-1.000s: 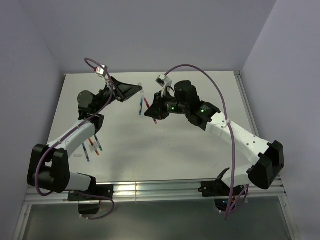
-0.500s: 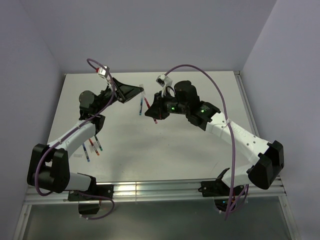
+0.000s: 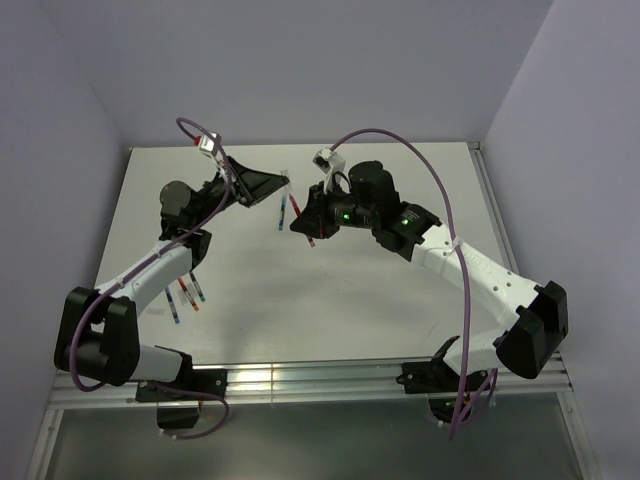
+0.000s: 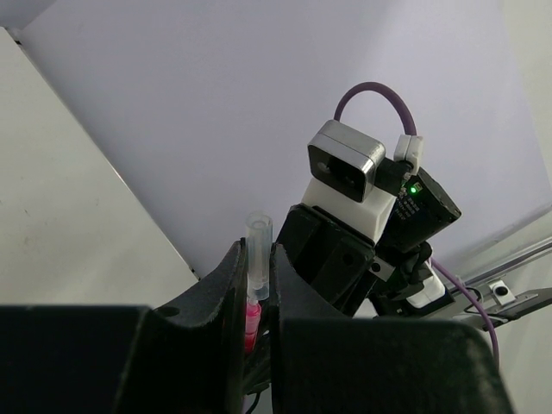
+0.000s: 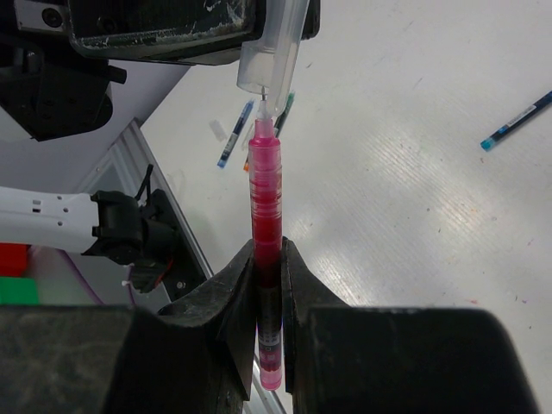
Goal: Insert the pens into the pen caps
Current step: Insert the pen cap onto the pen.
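In the right wrist view my right gripper (image 5: 268, 259) is shut on a red pen (image 5: 266, 194), which points up and away from it. The pen's thin tip sits at the mouth of a clear pen cap (image 5: 274, 52). In the left wrist view my left gripper (image 4: 257, 259) is shut on that cap (image 4: 257, 246), with the red pen (image 4: 250, 315) just below it between the fingers. From above, the left gripper (image 3: 281, 183) and the right gripper (image 3: 303, 224) meet over the middle of the table, the red pen (image 3: 310, 240) between them.
A blue pen (image 3: 282, 213) lies on the white table (image 3: 400, 290) under the grippers. Three more pens (image 3: 186, 294), blue, red and green, lie beside the left arm's forearm. Walls close the table on the left, back and right.
The left wrist has edged slightly to the right. Both grips and the pen's tip at the cap look the same.
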Available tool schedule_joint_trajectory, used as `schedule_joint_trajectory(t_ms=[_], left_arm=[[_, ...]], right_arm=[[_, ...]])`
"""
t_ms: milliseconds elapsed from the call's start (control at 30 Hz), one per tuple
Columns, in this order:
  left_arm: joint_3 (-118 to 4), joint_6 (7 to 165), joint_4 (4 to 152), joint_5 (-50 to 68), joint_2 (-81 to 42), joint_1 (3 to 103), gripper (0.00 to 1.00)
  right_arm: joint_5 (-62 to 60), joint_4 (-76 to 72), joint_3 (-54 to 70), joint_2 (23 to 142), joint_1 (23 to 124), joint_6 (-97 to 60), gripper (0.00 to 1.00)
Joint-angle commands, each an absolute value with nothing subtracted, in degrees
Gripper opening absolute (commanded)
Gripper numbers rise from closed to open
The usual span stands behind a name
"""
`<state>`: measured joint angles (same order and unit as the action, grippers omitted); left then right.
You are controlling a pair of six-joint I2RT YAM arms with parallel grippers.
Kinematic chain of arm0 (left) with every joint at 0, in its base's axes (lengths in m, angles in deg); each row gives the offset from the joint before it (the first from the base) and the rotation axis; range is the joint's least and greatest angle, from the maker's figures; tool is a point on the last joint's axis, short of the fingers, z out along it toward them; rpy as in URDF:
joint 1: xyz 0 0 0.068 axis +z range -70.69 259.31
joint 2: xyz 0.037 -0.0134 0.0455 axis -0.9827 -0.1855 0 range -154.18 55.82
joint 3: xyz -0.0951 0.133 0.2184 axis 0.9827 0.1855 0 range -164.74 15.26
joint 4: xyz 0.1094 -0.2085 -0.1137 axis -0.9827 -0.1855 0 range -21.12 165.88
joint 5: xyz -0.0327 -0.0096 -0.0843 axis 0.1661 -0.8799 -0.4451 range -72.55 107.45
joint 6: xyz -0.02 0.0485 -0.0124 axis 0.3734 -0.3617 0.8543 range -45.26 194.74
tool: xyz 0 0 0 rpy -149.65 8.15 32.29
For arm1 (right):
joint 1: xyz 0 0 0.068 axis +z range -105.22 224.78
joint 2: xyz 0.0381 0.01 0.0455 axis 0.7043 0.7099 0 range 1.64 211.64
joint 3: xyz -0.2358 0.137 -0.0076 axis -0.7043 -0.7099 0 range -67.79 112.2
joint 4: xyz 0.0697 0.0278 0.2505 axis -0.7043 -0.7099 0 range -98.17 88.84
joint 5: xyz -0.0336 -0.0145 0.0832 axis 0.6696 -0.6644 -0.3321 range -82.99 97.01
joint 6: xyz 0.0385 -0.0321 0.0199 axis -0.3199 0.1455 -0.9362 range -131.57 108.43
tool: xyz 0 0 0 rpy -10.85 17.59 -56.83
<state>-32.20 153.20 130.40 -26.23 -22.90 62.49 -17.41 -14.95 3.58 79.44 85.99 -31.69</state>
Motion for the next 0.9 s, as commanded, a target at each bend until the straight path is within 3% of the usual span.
schedule_joint_trajectory(t_ms=[0,567,867], left_arm=[[-32.11,151.73,131.6,-26.59,-23.29,62.09,0.0],[-31.85,149.01,128.88,-25.8,-22.67,59.45,0.0],[-31.23,140.22,119.39,-17.45,-17.14,54.44,0.0]], right_arm=[[-16.63,-14.35,6.47,78.46,85.56,-31.52,0.0],[-16.1,-12.59,5.42,77.58,83.8,-33.63,0.0],[-15.49,-11.27,4.72,76.7,82.92,-35.04,0.0]])
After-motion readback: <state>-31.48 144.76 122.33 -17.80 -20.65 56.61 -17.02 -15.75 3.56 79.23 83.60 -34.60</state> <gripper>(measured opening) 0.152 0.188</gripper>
